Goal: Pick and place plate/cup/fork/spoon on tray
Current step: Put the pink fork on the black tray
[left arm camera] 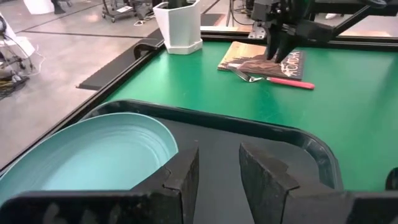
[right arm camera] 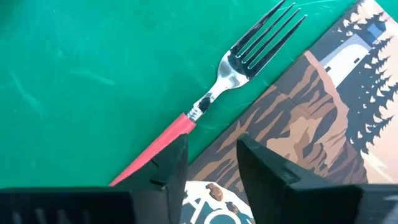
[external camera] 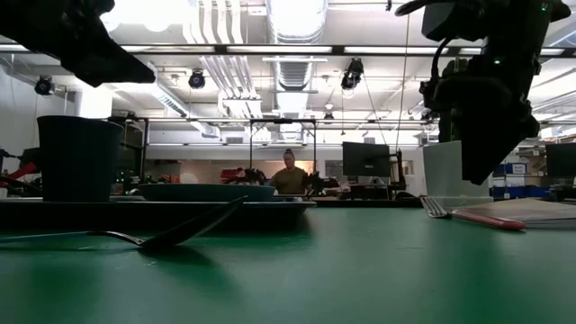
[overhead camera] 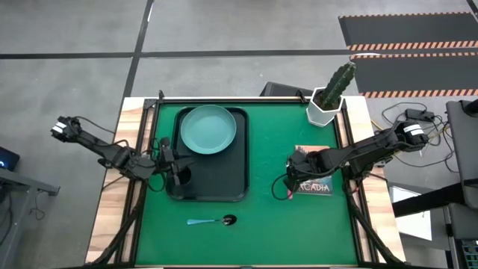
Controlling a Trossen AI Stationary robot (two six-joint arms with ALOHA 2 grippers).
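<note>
The right gripper [right arm camera: 208,165], jaws narrowly parted and empty, is held over the fork [right arm camera: 217,93] beside a book [right arm camera: 311,112], apparently ready for grasping.

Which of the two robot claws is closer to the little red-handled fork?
The right. The right gripper hangs just above the fork, by its red handle beside the book. The left gripper is far across the table, over the tray by the cup.

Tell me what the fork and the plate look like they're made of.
Fork: shiny metal tines and neck that mirror the light, with a matte red handle, probably plastic. Plate: teal with a smooth, faintly ringed surface and a soft sheen, likely plastic or glazed ceramic; I can't tell which.
</note>
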